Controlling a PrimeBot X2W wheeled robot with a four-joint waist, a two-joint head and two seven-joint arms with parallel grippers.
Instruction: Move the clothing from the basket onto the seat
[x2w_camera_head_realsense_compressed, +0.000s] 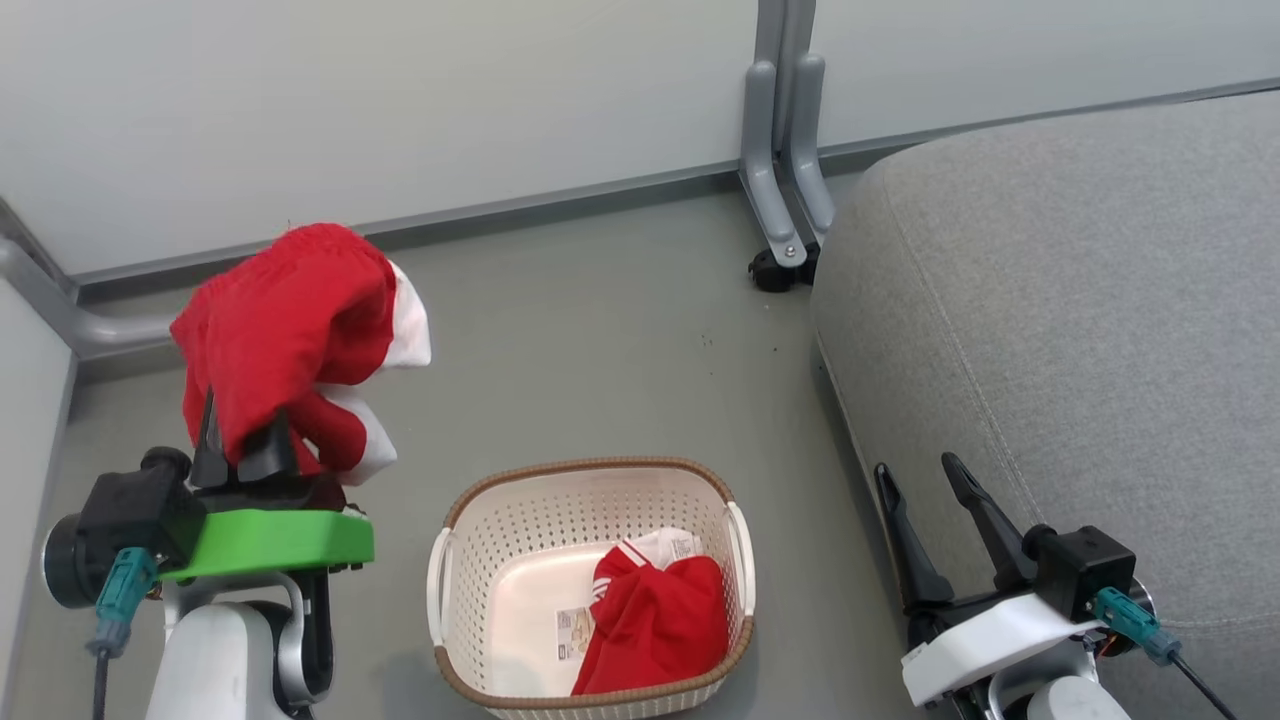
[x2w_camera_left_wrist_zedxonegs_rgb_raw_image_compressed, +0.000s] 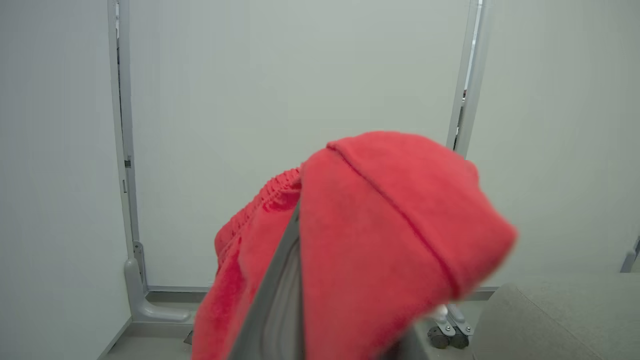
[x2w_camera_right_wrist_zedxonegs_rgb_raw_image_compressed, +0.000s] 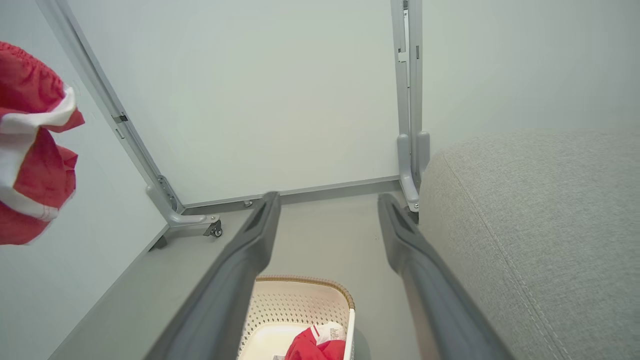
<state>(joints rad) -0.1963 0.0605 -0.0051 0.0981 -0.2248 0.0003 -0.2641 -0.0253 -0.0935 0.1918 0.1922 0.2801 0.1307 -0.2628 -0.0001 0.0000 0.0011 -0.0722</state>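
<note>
Left gripper (x2w_camera_head_realsense_compressed: 240, 432) pinches a red garment (x2w_camera_head_realsense_compressed: 290, 320). Its fingers are closed on a bunched fold, and the rest of the fabric flops over and past the fingertips, white trim hanging to the gripper's right. The left wrist view shows red cloth wrapped on both sides of one finger and an elastic waistband edge, so the grip looks deep in the bundle rather than on a hem. The garment is raised well clear of the floor (x2w_camera_head_realsense_compressed: 600, 330) and held up and to the left of the basket (x2w_camera_head_realsense_compressed: 590, 466), probably so that nothing drags or snags on the rim during the carry.

Right gripper (x2w_camera_head_realsense_compressed: 916, 466) is spread and empty, with fingers pointing forward. It is parked just beside the seat (x2w_camera_head_realsense_compressed: 1080, 300) edge, which lies to its right, and the basket is below and to its left.

A second garment (x2w_camera_head_realsense_compressed: 655, 620) sits crumpled in the basket's near right corner, white label up, closer to the right gripper than to the left.

The seat is well apart from the left gripper, across the basket, and has no clothing on it. Judging by this, the task is under halfway: the first piece is lifted but not yet delivered. The next move needs a short shift to the right over the basket. The loose hanging part could slip or catch on the way.
</note>
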